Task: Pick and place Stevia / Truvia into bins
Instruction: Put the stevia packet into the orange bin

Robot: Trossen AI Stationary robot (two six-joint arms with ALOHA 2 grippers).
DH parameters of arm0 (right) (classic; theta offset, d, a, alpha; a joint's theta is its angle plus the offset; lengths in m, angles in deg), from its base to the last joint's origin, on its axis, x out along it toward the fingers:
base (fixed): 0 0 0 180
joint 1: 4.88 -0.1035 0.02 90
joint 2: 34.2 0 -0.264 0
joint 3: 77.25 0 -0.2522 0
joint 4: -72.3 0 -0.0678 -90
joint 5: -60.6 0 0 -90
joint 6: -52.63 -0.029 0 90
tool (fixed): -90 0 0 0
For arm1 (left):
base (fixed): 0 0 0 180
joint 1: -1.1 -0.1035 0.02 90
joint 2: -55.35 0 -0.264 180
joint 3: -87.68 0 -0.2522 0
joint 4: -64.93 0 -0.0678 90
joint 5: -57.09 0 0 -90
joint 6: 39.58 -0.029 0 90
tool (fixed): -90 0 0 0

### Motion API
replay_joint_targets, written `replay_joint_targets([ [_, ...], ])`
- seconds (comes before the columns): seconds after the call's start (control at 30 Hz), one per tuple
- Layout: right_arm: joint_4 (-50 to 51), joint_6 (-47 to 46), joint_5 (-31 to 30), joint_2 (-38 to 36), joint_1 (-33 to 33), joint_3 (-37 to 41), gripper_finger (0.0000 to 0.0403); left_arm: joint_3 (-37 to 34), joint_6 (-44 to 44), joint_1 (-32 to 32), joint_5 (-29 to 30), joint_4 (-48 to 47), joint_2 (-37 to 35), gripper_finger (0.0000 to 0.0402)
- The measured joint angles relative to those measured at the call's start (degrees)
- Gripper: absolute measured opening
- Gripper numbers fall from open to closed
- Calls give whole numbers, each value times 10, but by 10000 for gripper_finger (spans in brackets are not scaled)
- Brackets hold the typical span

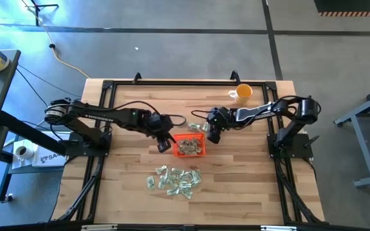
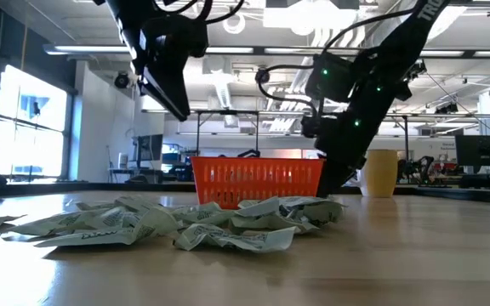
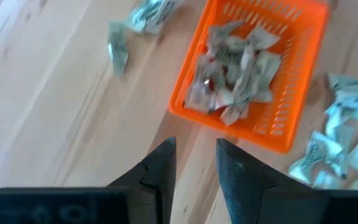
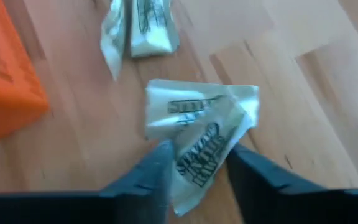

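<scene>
The right gripper (image 4: pixel 194 165) is closing on a crumpled white-and-green Stevia packet (image 4: pixel 201 134) between its two dark fingers (image 4: pixel 148 174) on the wooden table (image 4: pixel 303 124). Two more packets (image 4: pixel 140 28) lie near the orange tray (image 4: pixel 5 81).

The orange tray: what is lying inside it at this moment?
Inside the orange tray lies a heap of crumpled sweetener packets, some overlapping. They cover most of the floor, so whatever is under the heap cannot be seen.

A small shallow orange-red slotted plastic tray (image 1: pixel 189 147) holds pale green-and-white paper sweetener packets (image 3: pixel 235 78); the packet (image 4: pixel 197 134) between the right gripper's (image 4: pixel 197 177) dark fingers bears dark lettering.
</scene>
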Motion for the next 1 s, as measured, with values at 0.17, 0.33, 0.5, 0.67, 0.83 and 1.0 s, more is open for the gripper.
replay_joint_targets([
  [0.17, 39, 0, 29, -28, 0, 0, 16, 0, 0, 0, 23, -10, 0, 137],
  [0.33, 127, -34, 51, -75, -4, -32, 21, 0, -8, -1, 50, -8, 0, 134],
  [0.5, 130, -24, 123, -115, -38, -112, 6, -3, -47, -32, 48, 18, 0, 133],
  [0.67, 119, -19, 221, -71, -61, -149, 20, -20, -116, -100, -5, 90, 1, 133],
  [0.83, 96, -55, 229, -15, -82, -162, 72, -25, -133, -180, -122, 143, 36, 151],
  [1.0, 101, -67, 196, -4, -96, -185, 185, -26, -155, -203, -168, 176, 84, 216],
])
